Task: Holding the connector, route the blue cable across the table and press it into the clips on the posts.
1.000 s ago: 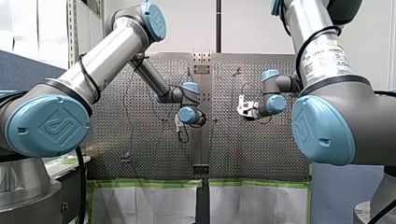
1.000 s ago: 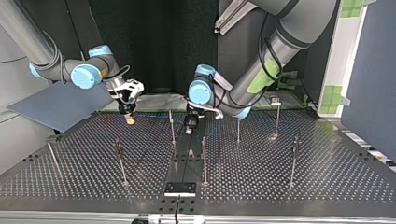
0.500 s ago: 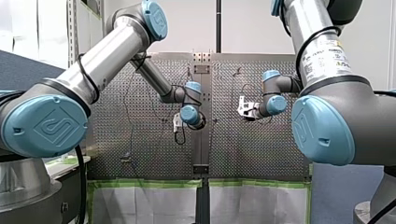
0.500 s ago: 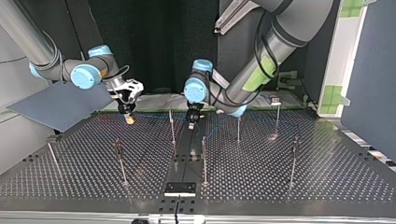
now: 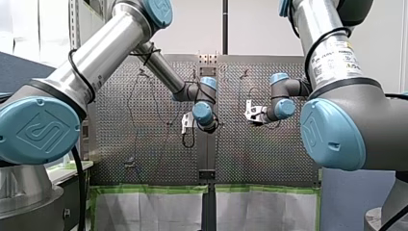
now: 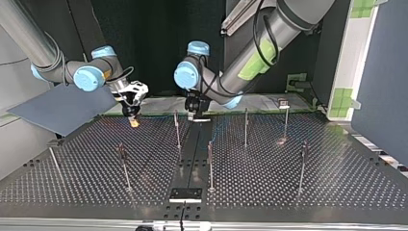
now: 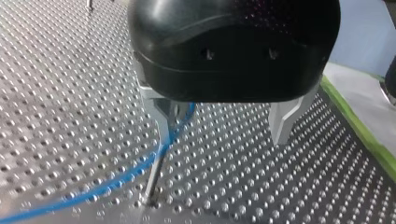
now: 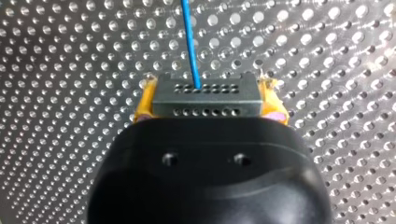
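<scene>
Fingers of my right gripper (image 8: 208, 99) are clamped on the grey connector (image 8: 205, 103), with the yellow pads (image 8: 144, 105) pressed to the block's two ends. The blue cable (image 8: 190, 42) leaves the connector's face and runs straight ahead over the perforated worktop (image 8: 65, 56).

In the top view this gripper hangs just above the worktop's far edge, toward that view's left. It is apart from my left gripper (image 6: 195, 114), which hangs near the middle of the same far edge, just beside a thin post (image 6: 177, 130).

My left gripper's metal fingers (image 7: 161, 109) are spread wide and grasp nothing. In the left wrist view the cable lies in a curve on the worktop and rises along the inner side of one finger. A post stands close against that same finger. Whether the cable and the finger touch cannot be told. The other finger stands apart from both cable and post.
</scene>
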Controlling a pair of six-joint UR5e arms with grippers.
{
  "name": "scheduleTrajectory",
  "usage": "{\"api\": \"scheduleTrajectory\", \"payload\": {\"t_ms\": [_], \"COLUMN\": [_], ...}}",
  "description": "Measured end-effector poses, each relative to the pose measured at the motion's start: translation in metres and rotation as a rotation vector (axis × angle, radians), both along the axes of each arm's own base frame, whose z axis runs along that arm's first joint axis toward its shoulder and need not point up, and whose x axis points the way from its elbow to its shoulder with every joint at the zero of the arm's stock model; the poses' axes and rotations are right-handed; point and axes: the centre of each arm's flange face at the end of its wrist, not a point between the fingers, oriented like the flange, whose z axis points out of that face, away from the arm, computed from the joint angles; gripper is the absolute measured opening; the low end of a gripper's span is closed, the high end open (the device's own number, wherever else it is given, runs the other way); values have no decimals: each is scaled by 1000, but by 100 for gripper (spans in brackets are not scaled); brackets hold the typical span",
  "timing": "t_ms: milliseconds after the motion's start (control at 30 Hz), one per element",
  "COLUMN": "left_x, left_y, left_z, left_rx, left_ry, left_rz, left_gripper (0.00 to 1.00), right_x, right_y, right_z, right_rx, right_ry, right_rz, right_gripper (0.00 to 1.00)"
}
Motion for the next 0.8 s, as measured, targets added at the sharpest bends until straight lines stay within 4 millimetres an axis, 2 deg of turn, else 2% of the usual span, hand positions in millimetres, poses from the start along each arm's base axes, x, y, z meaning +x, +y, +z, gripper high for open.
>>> {"api": "scheduleTrajectory", "payload": {"t_ms": [133,267,400,667,800], "left_x": [-19,-38,-52,-79,-88], "left_y": [-6,-17,-31,-69,-90], "left_z": [9,30,42,49,44], "left_rx": [-1,-20,-53,-169,-215], "left_ry": [4,-21,-54,-112,-122], "left_rz": [2,4,6,4,1], "left_gripper": [100,100,100,100,100], "right_x": [0,-1,-1,-6,-10], "right_y": [1,0,0,-3,-5], "right_z": [-1,-2,-2,-1,-1], "right_rx": [1,1,2,2,1], "right_ry": [4,5,2,-4,-7], "right_rz": [2,1,2,19,29], "right_gripper": [0,0,0,0,0]}}
